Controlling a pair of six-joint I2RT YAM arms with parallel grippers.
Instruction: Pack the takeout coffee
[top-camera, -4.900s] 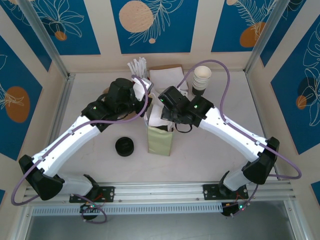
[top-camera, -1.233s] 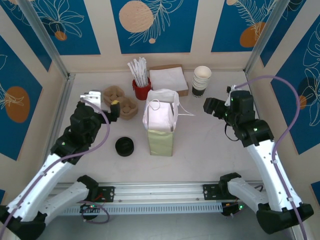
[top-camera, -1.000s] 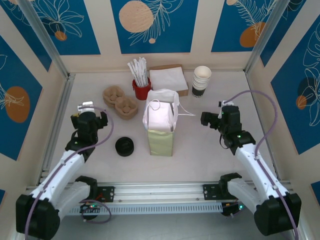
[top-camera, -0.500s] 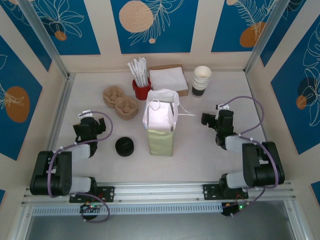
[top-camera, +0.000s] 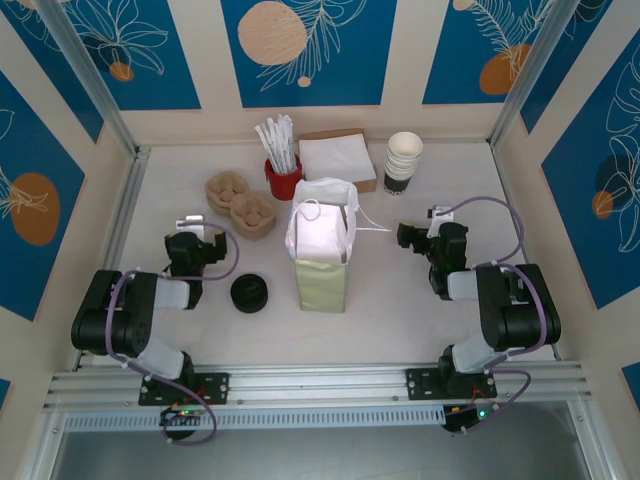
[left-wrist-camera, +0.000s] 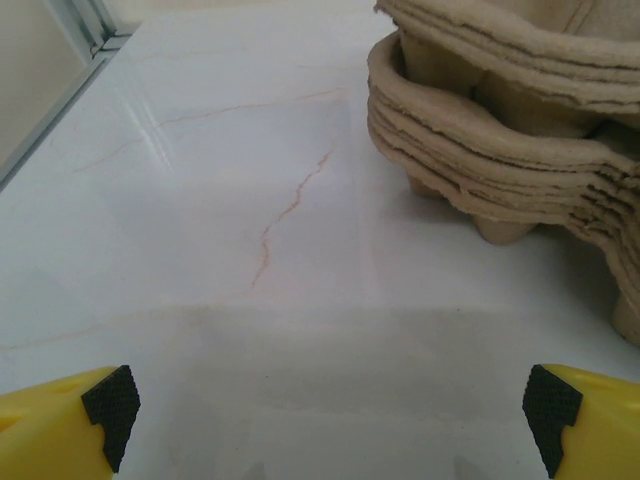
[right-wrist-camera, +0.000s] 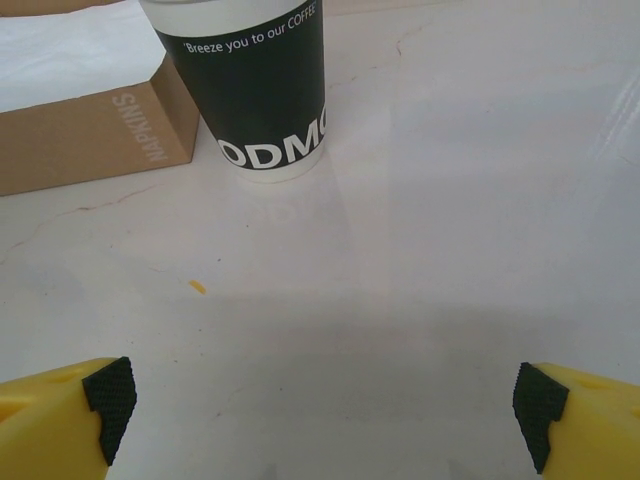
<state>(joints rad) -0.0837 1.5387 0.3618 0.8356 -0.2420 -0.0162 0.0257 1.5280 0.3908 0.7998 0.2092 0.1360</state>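
One paper bag (top-camera: 321, 282), one black lid (top-camera: 250, 292), one napkin box (top-camera: 338, 160)

Overhead view from behind; two low, close wrist views across table (top-camera: 400, 310)

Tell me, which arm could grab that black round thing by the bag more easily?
Probably the left. The black round piece lies close beside the left gripper, which is open. The right gripper sits across the bag, facing the paper cups.
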